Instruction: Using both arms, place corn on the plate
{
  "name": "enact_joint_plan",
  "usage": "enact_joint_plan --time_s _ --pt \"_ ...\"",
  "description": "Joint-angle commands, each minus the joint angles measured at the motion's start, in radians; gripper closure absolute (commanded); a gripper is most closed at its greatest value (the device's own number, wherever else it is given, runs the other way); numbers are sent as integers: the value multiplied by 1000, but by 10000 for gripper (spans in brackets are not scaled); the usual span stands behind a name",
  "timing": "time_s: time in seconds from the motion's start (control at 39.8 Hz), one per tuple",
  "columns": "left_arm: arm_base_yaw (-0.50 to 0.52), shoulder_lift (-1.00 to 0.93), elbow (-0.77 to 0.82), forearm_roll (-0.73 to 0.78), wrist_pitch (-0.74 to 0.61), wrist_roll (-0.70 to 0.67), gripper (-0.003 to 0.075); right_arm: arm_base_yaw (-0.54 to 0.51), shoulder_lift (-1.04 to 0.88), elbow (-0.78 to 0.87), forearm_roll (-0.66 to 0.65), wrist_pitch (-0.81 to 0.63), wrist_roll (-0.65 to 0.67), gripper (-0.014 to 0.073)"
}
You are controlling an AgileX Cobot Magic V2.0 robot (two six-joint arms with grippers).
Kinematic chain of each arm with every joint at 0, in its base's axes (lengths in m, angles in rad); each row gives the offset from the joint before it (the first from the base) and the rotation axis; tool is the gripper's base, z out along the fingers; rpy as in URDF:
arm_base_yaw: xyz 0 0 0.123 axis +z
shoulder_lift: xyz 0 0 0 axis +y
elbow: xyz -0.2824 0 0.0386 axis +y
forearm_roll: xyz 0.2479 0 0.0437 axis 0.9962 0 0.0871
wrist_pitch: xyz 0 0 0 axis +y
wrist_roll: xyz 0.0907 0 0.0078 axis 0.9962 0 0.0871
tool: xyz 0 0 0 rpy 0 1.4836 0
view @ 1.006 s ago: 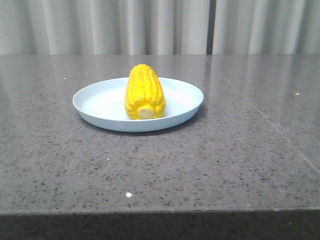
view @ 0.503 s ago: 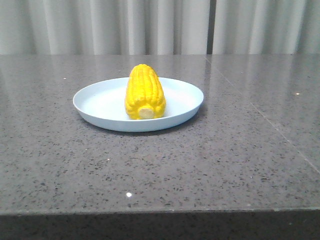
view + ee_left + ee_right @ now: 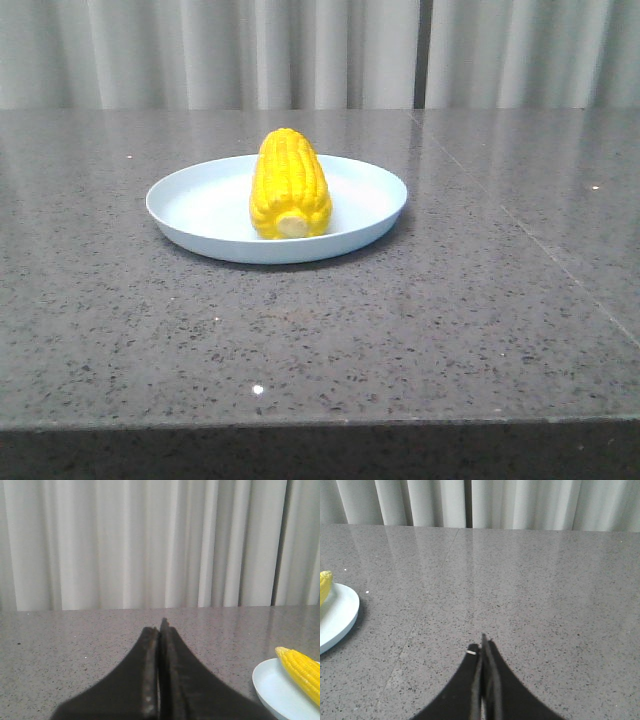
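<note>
The yellow corn (image 3: 289, 184) lies on the pale blue plate (image 3: 190, 205) in the middle of the table, its pale stub end toward the front edge. Neither gripper shows in the front view. In the left wrist view my left gripper (image 3: 160, 626) is shut with nothing between its fingers, well away from the plate (image 3: 272, 685) and corn (image 3: 302, 668) at the frame's edge. My right gripper (image 3: 483, 644) is shut and empty over bare table, with the plate (image 3: 342, 612) and a sliver of corn (image 3: 324, 585) far off to its side.
The dark speckled stone table (image 3: 420, 320) has a seam line running across its right part. Pale curtains (image 3: 320, 50) hang behind the far edge. The table's front edge runs along the bottom of the front view.
</note>
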Motion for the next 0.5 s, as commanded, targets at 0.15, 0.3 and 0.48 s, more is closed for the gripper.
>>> enact_joint_plan --time_s 0.15,0.3,0.48 --pt "-1 13 -25 -9 -77 2 741 1 10 -22 -5 -87 -9 662" --pt "-1 5 2 0 -112 -29 741 1 10 -22 -5 -87 -9 662" --pt "3 -27 101 59 -234 -111 741 1 10 -22 -5 -84 -9 662"
